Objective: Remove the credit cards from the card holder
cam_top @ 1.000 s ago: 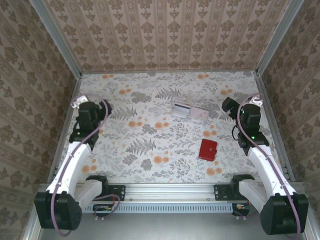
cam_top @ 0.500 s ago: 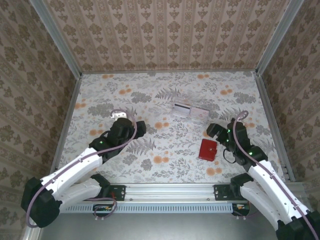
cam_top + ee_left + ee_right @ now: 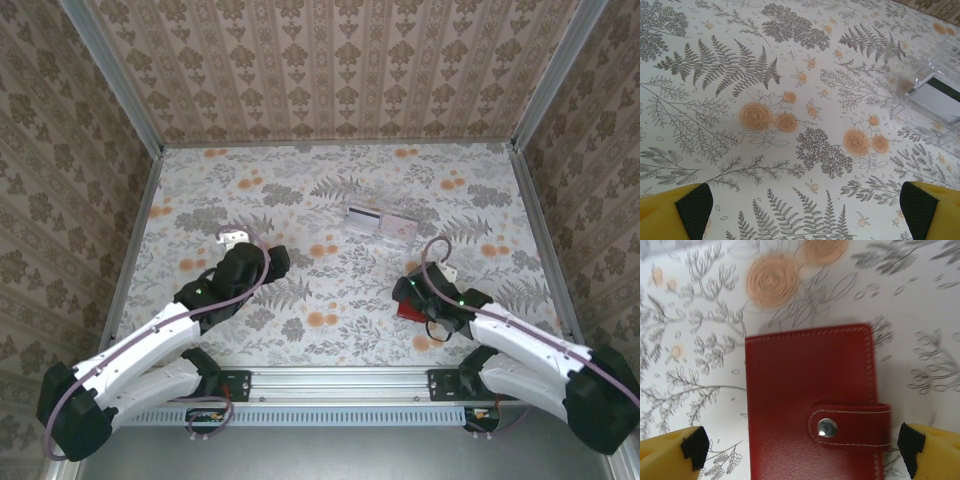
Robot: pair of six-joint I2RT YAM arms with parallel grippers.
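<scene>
Red and snapped shut, the small folding leather card holder (image 3: 810,405) lies flat on the floral counter (image 3: 930,305) beneath my right tool (image 3: 803,449), jaws released wide; I'd descend squarely, pinning it before working the tab (image 3: 850,425).

A robot test cell in a lab: beige damask-patterned wall panels (image 3: 330,70) in bare aluminium corner rails (image 3: 112,75) box in a fern-and-rose printed tabletop (image 3: 300,200), and two white-and-black robot arms (image 3: 150,345) are bolted to a slotted aluminium base rail (image 3: 340,380)

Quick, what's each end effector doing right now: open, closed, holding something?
Left end effector: open, holding nothing.
Right end effector: open, empty, above the card holder.
</scene>
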